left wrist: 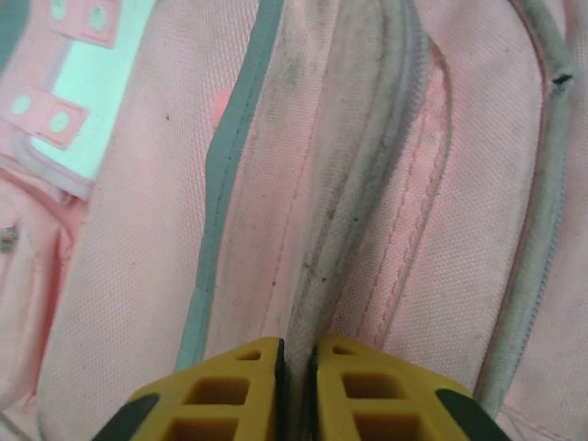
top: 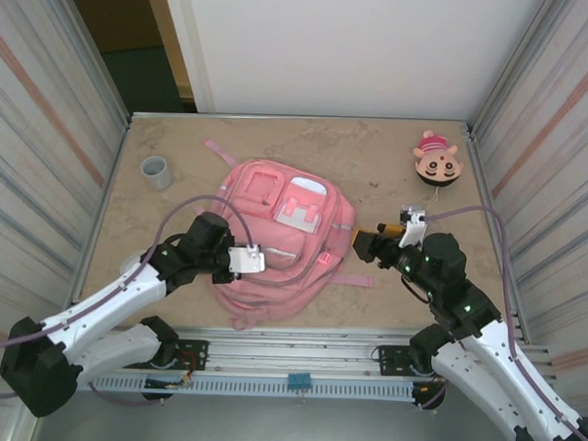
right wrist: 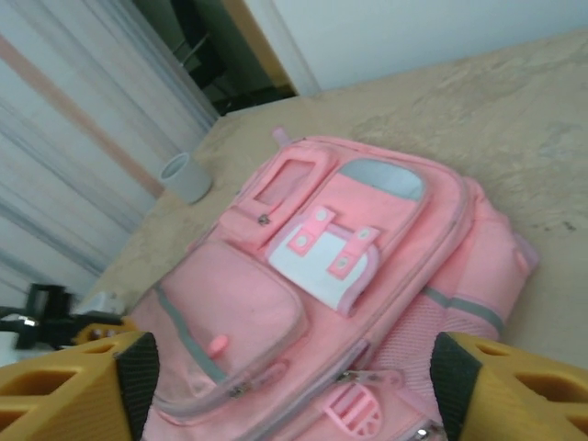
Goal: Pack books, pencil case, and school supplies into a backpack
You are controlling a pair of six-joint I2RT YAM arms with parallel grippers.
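Left gripper (left wrist: 296, 347): its yellow fingers are pressing almost together, pinching a grey zip seam of the backpack (top: 307, 265).
Right gripper (right wrist: 294, 372): its jaws are standing wide apart, gripping nothing, hovering just beside the backpack's right edge.
Backpack: it is lying flat, pockets facing up, mid-table (top: 374, 175) between the two arms.
Around: a grey cup (top: 157, 172) is standing far left; a cartoon-face toy (top: 437, 163) is sitting in the far right corner, both well apart from the backpack.
In the way: the left arm's cable is arching over the backpack's left side.
Count: I'm counting one backpack, one cup, one toy, two grippers.
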